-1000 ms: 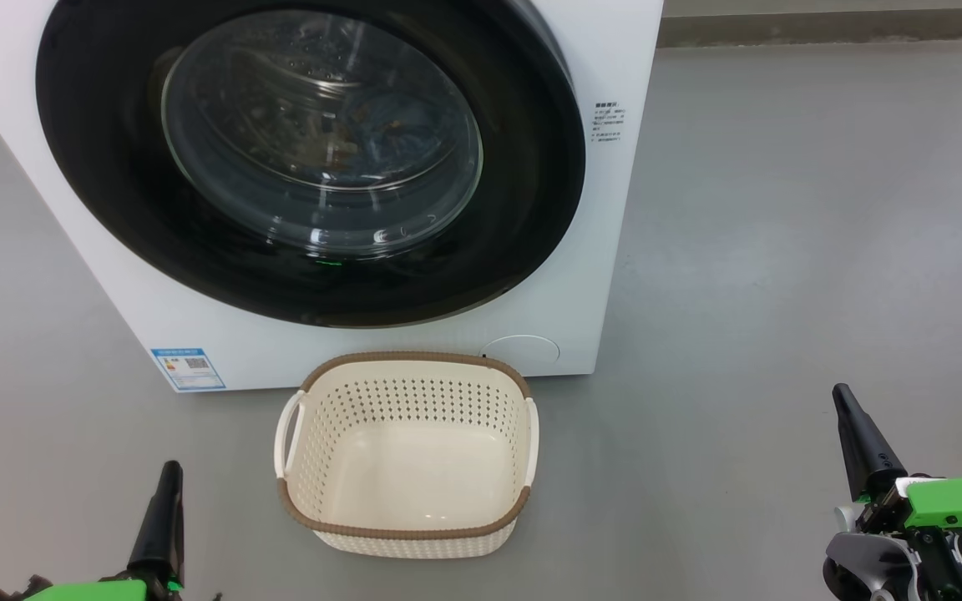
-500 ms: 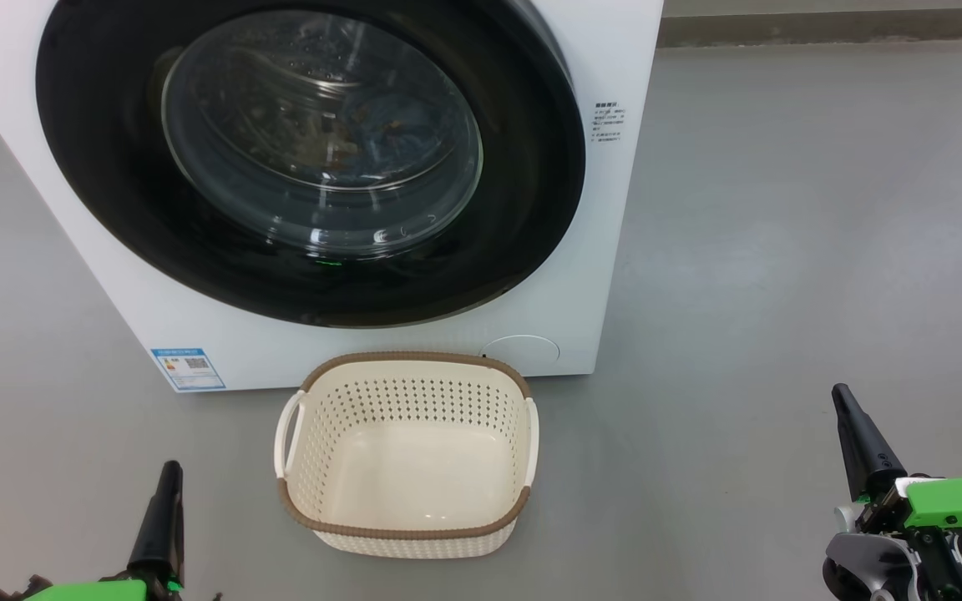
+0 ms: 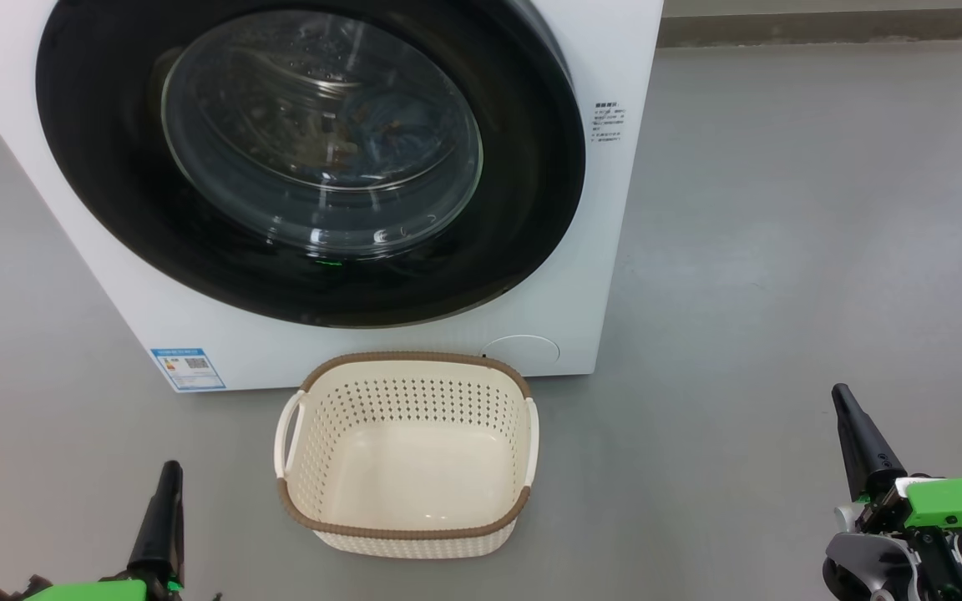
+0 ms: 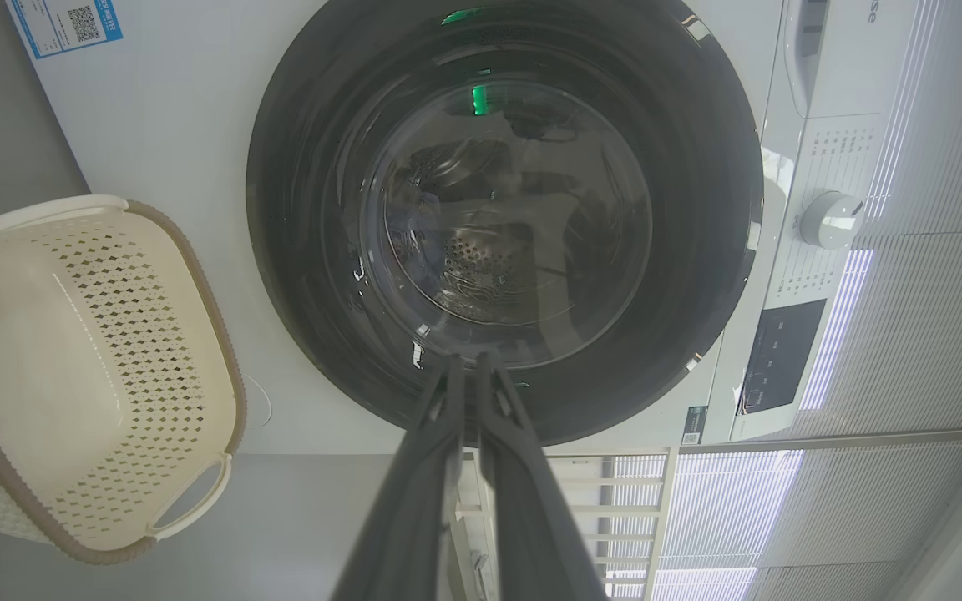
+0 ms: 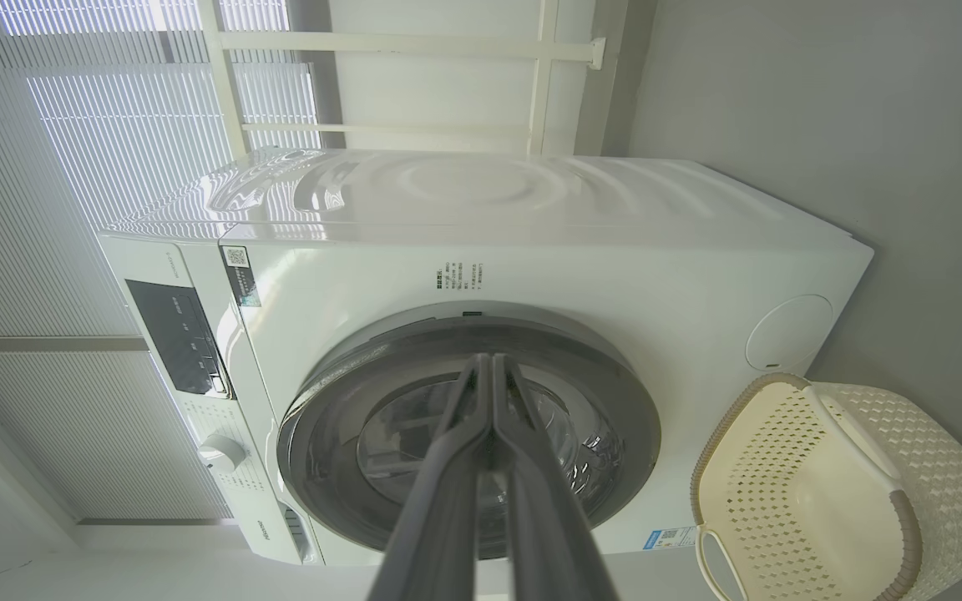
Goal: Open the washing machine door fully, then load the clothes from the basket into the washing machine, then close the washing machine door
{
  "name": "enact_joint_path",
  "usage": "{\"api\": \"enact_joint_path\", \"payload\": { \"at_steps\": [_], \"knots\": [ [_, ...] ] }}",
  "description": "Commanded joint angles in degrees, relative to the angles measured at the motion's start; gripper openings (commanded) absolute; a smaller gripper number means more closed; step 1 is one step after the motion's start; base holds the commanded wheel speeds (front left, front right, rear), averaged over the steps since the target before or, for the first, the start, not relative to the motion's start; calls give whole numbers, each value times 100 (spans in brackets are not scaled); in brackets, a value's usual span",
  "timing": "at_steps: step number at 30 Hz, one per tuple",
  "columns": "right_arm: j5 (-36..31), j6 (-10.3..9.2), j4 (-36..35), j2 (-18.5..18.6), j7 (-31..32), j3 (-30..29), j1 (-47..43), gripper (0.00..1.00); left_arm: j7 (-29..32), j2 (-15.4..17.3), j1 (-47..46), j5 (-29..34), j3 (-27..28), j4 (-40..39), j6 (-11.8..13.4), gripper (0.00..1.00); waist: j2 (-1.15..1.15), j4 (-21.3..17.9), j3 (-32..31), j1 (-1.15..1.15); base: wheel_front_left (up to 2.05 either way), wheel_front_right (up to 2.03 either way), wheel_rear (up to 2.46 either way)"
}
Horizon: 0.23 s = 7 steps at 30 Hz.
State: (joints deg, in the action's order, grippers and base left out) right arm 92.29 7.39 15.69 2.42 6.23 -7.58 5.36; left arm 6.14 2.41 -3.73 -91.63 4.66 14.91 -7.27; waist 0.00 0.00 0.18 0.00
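The washing machine (image 3: 615, 250) stands ahead, white, with its round black-rimmed door (image 3: 514, 209) flat against the front. Through the glass bowl (image 3: 322, 133) I see light-blue clothes (image 3: 381, 133) with orange-brown print lying in the drum. The cream basket (image 3: 406, 538) with a brown rim sits on the floor just before the machine, with nothing in it. My left gripper (image 3: 170, 472) is shut at the lower left, well short of the basket. My right gripper (image 3: 842, 394) is shut at the lower right. Both wrist views show the door (image 4: 506, 209) (image 5: 468, 434) beyond closed fingers.
Grey floor (image 3: 782, 250) stretches to the right of the machine and around the basket (image 4: 72, 376) (image 5: 823, 484). A blue label sticker (image 3: 187, 368) marks the machine's lower left corner. The control panel with a knob (image 4: 830, 219) sits at the top of the machine's front. Window blinds (image 5: 30, 250) lie behind.
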Motion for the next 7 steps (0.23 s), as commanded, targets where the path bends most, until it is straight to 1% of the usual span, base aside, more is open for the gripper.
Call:
{"api": "enact_joint_path", "payload": {
  "at_steps": [1,7],
  "knots": [
    [-12,10,-167,51,25,106,82,0,40,47,-247,-48,192,-87,-22,0,0,0,0,0,0,0,0],
    [-13,10,-167,50,25,106,82,0,40,47,-247,-48,192,-87,-22,0,0,0,0,0,0,0,0]
  ]
}}
